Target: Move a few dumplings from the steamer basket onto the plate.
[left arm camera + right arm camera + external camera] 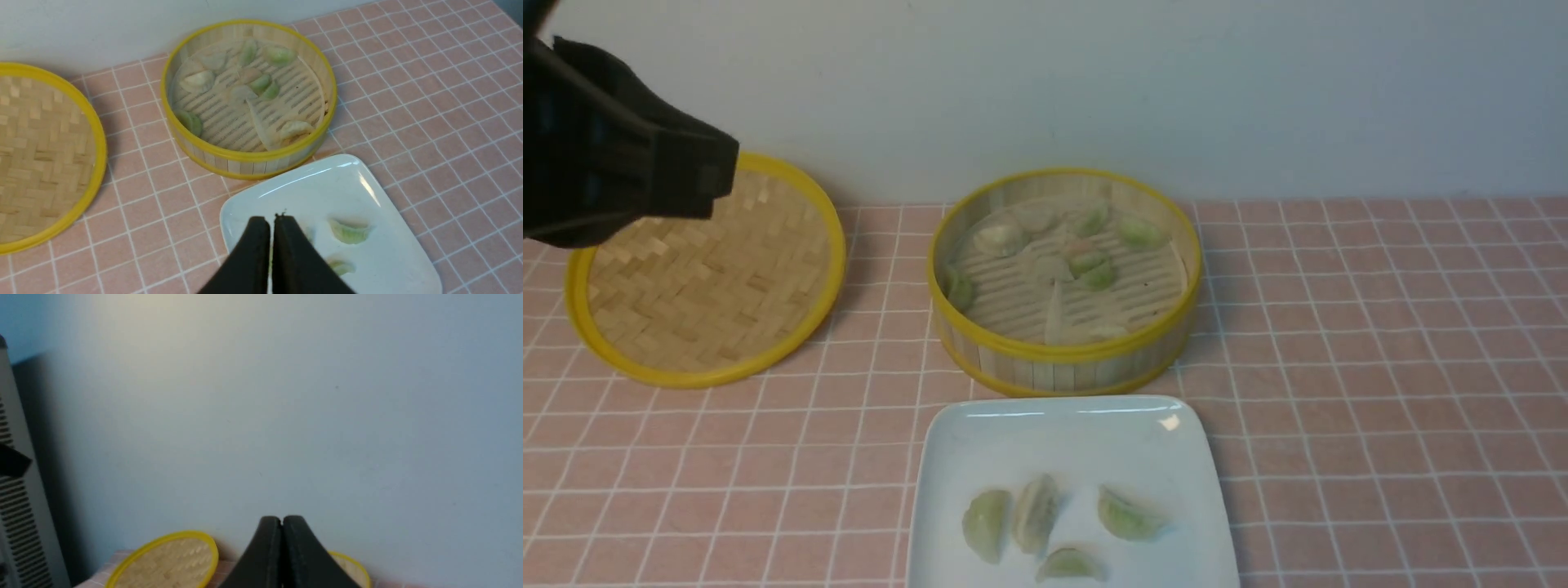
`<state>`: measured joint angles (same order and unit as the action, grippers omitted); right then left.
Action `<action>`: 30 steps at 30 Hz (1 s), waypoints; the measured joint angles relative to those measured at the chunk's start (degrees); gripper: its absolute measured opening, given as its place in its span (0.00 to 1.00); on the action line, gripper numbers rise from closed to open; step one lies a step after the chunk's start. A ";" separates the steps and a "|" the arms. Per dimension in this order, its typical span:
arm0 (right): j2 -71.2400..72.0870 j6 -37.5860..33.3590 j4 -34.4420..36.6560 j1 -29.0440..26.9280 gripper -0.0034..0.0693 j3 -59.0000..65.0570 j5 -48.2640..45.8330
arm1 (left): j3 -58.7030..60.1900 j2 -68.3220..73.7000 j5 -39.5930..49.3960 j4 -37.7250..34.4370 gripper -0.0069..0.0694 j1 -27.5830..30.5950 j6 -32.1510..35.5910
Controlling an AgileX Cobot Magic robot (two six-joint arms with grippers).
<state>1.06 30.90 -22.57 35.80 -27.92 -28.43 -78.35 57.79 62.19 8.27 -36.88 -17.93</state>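
Note:
The steamer basket [1066, 355] stands at the middle back and holds several pale green dumplings [1094, 269]. The white square plate [1062, 433] lies just in front of it with several dumplings [1127, 514] on it. My left gripper [271, 220] is shut and empty, raised high to the left of the plate; its black body [645, 171] shows at the front view's upper left. The basket [249, 157] and a plated dumpling [349, 232] also show in the left wrist view. My right gripper [282, 518] is shut and empty, facing the wall, outside the front view.
A flat woven bamboo lid [703, 286] with a yellow rim lies left of the basket, partly behind my left arm. The pink checked cloth [1380, 367] covers the table. A pale wall [1094, 82] rises right behind the basket and lid.

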 joint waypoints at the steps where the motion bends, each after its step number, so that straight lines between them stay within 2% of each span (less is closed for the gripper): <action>1: 0.00 0.48 -2.04 0.00 0.03 0.79 0.64 | 0.20 0.08 -0.09 0.40 0.08 0.00 0.00; 8: 0.00 0.61 -3.82 0.00 0.03 1.31 1.42 | 7.72 -9.38 -2.21 2.70 0.08 0.00 -0.05; 17: 0.00 0.61 -4.05 0.00 0.03 1.51 1.42 | 27.19 -32.61 -14.90 3.33 0.08 0.00 -1.00; 24: 0.00 0.61 -4.05 0.00 0.03 1.51 1.42 | 33.50 -41.20 -16.14 3.33 0.08 0.00 -1.04; 30: 0.00 0.61 -4.05 0.00 0.03 1.51 1.42 | 34.91 -42.10 -15.93 3.40 0.08 0.00 -0.98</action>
<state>1.06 31.51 -26.62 35.80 -26.41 -27.01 -43.44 15.69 46.26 11.68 -36.88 -18.91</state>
